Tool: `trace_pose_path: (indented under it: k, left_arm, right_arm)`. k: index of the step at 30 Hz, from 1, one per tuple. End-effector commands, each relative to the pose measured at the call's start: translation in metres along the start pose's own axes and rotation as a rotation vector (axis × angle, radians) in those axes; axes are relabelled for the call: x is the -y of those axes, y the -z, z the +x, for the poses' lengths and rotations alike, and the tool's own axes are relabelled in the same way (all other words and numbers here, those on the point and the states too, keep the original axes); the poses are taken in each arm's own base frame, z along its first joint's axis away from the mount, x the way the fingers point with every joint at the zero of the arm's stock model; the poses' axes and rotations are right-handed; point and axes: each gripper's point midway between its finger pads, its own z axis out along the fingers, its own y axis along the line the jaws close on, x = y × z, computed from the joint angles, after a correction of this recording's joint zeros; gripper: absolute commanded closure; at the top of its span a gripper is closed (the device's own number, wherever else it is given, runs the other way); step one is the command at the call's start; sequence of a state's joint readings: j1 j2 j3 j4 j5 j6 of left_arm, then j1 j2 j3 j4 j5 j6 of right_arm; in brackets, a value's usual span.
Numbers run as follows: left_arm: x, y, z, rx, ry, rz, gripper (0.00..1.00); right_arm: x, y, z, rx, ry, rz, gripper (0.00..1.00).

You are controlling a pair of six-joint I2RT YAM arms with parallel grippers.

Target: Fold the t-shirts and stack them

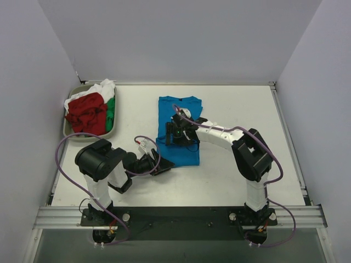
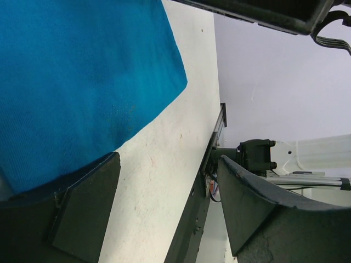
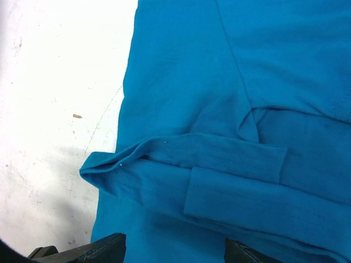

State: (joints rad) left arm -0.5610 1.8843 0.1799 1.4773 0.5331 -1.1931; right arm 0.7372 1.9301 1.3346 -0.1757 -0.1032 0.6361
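Observation:
A bright blue t-shirt (image 1: pixel 185 153) lies flat in a long rectangle mid-table. My right gripper (image 1: pixel 176 131) hovers over its middle, open. In the right wrist view the blue t-shirt (image 3: pixel 230 82) shows a doubled-over hem band lying across it, and the right gripper (image 3: pixel 175 255) has only cloth below its spread fingertips (image 3: pixel 104 249). My left gripper (image 1: pixel 163 166) lies low at the shirt's near-left corner, open. In the left wrist view its fingers (image 2: pixel 82 213) frame bare table, with the blue t-shirt (image 2: pixel 82 82) just beyond. Red (image 1: pixel 88 112), green (image 1: pixel 111 112) and white (image 1: pixel 102 87) t-shirts are bunched in a heap.
The heap sits in a grey oval tray (image 1: pixel 88 135) at the back left corner. White walls close the table on three sides. A metal rail (image 1: pixel 181 216) with the arm bases runs along the near edge.

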Motion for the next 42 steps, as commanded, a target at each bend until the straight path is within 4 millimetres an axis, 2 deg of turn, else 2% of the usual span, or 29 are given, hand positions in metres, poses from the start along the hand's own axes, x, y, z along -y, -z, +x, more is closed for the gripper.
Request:
trace_pose_path:
  k: [1,9,21,24,30,34,38,39,41,42]
  left_arm:
    - [0.017,0.006,-0.006,0.044,-0.107,0.088,0.18]
    - [0.016,0.007,-0.005,0.044,-0.107,0.086,0.18]
    - [0.013,0.007,-0.004,0.032,-0.106,0.078,0.18]
    - [0.013,0.006,-0.003,0.029,-0.106,0.077,0.18]
    - [0.012,0.007,-0.002,0.021,-0.106,0.075,0.18]
    - [0.011,0.006,-0.001,0.019,-0.104,0.073,0.18]
    - [0.010,0.006,0.000,0.013,-0.098,0.074,0.18]
    - [0.011,0.006,0.000,0.013,-0.099,0.075,0.18]
    - [0.013,0.006,0.000,0.011,-0.101,0.083,0.18]
    - [0.015,0.006,0.000,0.007,-0.094,0.087,0.19]
  right_arm:
    - [-0.011,0.002,0.001,0.001,-0.009,-0.016,0.29]
    - [-0.003,-0.012,0.000,-0.005,-0.001,0.014,0.29]
    - [-0.002,-0.026,-0.028,0.029,0.004,0.012,0.29]
    - [0.003,-0.028,-0.040,0.040,-0.008,0.016,0.29]
    - [0.027,-0.035,-0.060,0.062,-0.036,0.059,0.29]
    - [0.038,-0.034,-0.076,0.093,-0.043,0.084,0.29]
    - [0.045,-0.026,-0.083,0.120,-0.036,0.113,0.29]
    - [0.044,-0.019,-0.086,0.136,-0.034,0.109,0.29]
    - [0.046,-0.013,-0.081,0.135,-0.015,0.116,0.29]
    - [0.047,-0.001,-0.086,0.171,-0.006,0.139,0.29]
